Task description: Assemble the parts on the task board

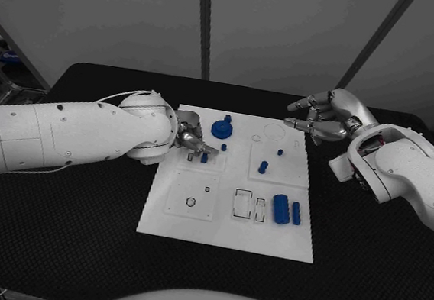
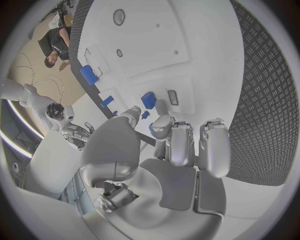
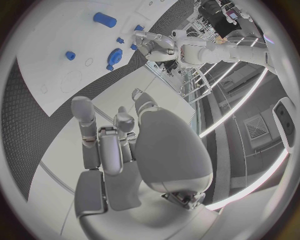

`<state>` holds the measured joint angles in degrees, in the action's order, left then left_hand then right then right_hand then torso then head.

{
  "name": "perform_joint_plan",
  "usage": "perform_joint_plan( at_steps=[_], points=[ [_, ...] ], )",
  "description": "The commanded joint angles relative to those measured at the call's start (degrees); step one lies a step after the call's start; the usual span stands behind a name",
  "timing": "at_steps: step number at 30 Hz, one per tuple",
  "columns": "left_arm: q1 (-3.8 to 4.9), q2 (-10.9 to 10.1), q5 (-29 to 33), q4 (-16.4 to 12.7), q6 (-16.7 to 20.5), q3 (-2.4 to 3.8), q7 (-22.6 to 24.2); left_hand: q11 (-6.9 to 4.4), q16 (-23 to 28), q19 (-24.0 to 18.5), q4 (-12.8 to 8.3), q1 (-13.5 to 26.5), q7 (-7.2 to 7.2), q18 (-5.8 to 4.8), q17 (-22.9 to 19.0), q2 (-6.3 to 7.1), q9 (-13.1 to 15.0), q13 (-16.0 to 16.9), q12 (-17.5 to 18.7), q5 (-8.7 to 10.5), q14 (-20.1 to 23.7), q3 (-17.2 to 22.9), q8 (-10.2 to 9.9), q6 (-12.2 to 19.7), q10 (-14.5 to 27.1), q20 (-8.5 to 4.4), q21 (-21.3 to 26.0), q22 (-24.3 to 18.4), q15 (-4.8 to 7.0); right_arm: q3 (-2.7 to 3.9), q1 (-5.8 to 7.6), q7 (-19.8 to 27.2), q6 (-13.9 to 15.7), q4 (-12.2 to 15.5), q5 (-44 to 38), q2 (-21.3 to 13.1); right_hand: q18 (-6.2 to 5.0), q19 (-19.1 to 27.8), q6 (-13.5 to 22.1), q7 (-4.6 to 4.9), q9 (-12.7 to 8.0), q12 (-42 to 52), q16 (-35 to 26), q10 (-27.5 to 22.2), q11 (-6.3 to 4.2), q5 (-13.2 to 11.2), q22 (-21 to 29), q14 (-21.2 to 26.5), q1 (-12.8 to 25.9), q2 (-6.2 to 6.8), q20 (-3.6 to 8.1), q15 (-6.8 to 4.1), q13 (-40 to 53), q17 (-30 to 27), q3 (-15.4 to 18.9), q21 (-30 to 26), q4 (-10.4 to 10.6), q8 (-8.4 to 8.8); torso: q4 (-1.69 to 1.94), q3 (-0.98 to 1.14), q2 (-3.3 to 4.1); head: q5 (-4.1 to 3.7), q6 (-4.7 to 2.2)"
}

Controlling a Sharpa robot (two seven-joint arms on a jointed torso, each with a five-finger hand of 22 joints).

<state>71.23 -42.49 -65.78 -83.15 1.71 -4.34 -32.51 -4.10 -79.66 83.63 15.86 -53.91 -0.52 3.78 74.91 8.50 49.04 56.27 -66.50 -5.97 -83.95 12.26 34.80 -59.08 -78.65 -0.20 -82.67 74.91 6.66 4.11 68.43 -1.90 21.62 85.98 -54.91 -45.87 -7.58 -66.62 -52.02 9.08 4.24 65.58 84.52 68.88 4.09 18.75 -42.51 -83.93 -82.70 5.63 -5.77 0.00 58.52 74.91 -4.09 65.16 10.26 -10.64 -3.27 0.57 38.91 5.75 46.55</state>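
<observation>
The task board (image 1: 227, 229) lies mid-table (image 1: 67, 250), carrying blue parts: a round piece (image 1: 222, 129) near its far edge, small pegs (image 1: 262, 166) in the middle, and two cylinders (image 1: 287, 210) toward its right edge. The left hand (image 1: 188, 139) rests over the board's left edge; the left wrist view shows its fingers (image 2: 181, 142) curled by a small blue part (image 2: 148, 99), grasp unclear. The right hand (image 1: 323, 117) hovers beyond the far right corner, fingers (image 3: 103, 145) loosely spread, holding nothing.

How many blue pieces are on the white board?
8: one big round piece at the far middle; three small pegs just nearer; two small pieces beside the left robot hand; two cylinders near right. The robot hand may hide others.
</observation>
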Motion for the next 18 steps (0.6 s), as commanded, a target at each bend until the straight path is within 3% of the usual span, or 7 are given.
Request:
perform_joint_plan(
  at_steps=[1,9,12,13,17,18],
  points=[
    [0.06,-0.1,0.2,-0.2,1.0,0.46,-0.2,-0.07,0.0,0.8,0.2,-0.2,-0.06,-1.24,0.7,-0.69,0.1,0.1,-0.3,0.05,-2.7,-0.6,0.3,-0.3,-0.1,-0.20,-0.3,5.2,0.26,0.04,0.08,0.4,-0.2,-0.1,0.1,0.1,-1.13,0.4,0.1,-0.09,-0.1,-0.4,-0.4,-0.2,-0.14,0.2,0.2,-3.4,0.7,0.07,0.00,-0.34,-0.1,5.0,0.1,-0.5,0.4,-0.30,-0.04,0.00,0.00,0.09,-0.07],
    [0.04,0.0,3.1,-0.4,2.6,2.88,1.2,0.26,0.1,-0.2,0.4,-1.9,0.35,-0.84,0.6,-1.09,0.1,-1.4,0.7,-0.08,-2.7,-3.8,-0.3,0.8,0.8,-0.07,1.0,3.6,0.06,0.04,0.07,0.5,-0.2,-0.5,0.1,0.3,-1.14,0.5,0.1,-0.08,-0.1,-0.4,-0.5,-0.3,-0.13,0.3,0.3,-3.3,0.8,0.08,-0.01,-0.34,-0.2,4.9,0.1,-0.6,0.5,-0.31,-0.02,-0.02,-0.01,0.14,-0.11],
    [0.04,-0.2,4.2,-0.7,3.0,4.27,1.8,0.72,0.1,-0.7,0.4,-3.4,0.92,-0.61,0.6,-1.36,-0.6,-2.5,1.5,-0.16,-2.7,-5.9,-1.4,2.0,1.7,0.25,1.8,2.7,-0.28,0.04,0.07,0.5,-0.2,-0.6,0.1,0.4,-1.15,0.5,0.2,-0.07,-0.1,-0.4,-0.5,-0.3,-0.12,0.3,0.4,-3.3,0.9,0.08,-0.01,-0.33,-0.1,4.9,0.1,-0.7,0.6,-0.32,-0.04,0.00,-0.01,0.15,-0.16],
    [0.04,-0.2,4.3,-0.7,3.0,4.48,1.9,0.80,0.1,-0.8,0.4,-3.6,0.99,-0.56,0.6,-1.40,-0.7,-2.7,1.6,-0.18,-2.7,-6.2,-1.6,2.1,1.8,0.28,1.9,2.5,-0.34,0.04,0.06,0.5,-0.2,-0.7,0.1,0.4,-1.15,0.5,0.2,-0.07,-0.1,-0.4,-0.5,-0.3,-0.12,0.3,0.4,-3.3,0.9,0.08,-0.01,-0.33,-0.1,4.9,0.1,-0.7,0.6,-0.32,-0.04,0.00,-0.02,0.16,-0.16],
    [0.18,-1.1,5.0,-1.0,1.3,7.13,2.2,1.67,0.2,-2.3,0.2,-6.4,1.98,0.06,0.5,-2.02,-2.5,-6.4,4.3,-0.26,-2.6,-8.5,-3.8,3.7,4.0,0.85,4.0,0.1,-1.02,0.04,0.06,0.5,-0.3,-1.0,0.1,0.5,-1.15,0.5,0.2,-0.07,-0.1,-0.4,-0.5,-0.3,-0.12,0.3,0.4,-3.3,0.9,0.08,-0.01,-0.33,-0.1,4.9,0.1,-0.7,0.6,-0.32,-0.01,0.06,-0.02,0.23,-0.33],
    [0.20,-1.1,5.0,-1.0,1.2,7.24,2.2,1.74,0.2,-2.5,0.2,-6.6,2.05,0.11,0.4,-2.08,-2.6,-6.7,4.5,-0.26,-2.6,-8.6,-4.0,3.8,4.2,0.90,4.3,-0.1,-1.06,0.04,0.06,0.5,-0.3,-1.0,0.1,0.5,-1.15,0.5,0.2,-0.07,-0.1,-0.4,-0.5,-0.3,-0.12,0.3,0.4,-3.3,0.9,0.08,-0.01,-0.33,-0.1,4.9,0.1,-0.7,0.6,-0.32,-0.01,0.06,-0.02,0.23,-0.33]
  ],
)
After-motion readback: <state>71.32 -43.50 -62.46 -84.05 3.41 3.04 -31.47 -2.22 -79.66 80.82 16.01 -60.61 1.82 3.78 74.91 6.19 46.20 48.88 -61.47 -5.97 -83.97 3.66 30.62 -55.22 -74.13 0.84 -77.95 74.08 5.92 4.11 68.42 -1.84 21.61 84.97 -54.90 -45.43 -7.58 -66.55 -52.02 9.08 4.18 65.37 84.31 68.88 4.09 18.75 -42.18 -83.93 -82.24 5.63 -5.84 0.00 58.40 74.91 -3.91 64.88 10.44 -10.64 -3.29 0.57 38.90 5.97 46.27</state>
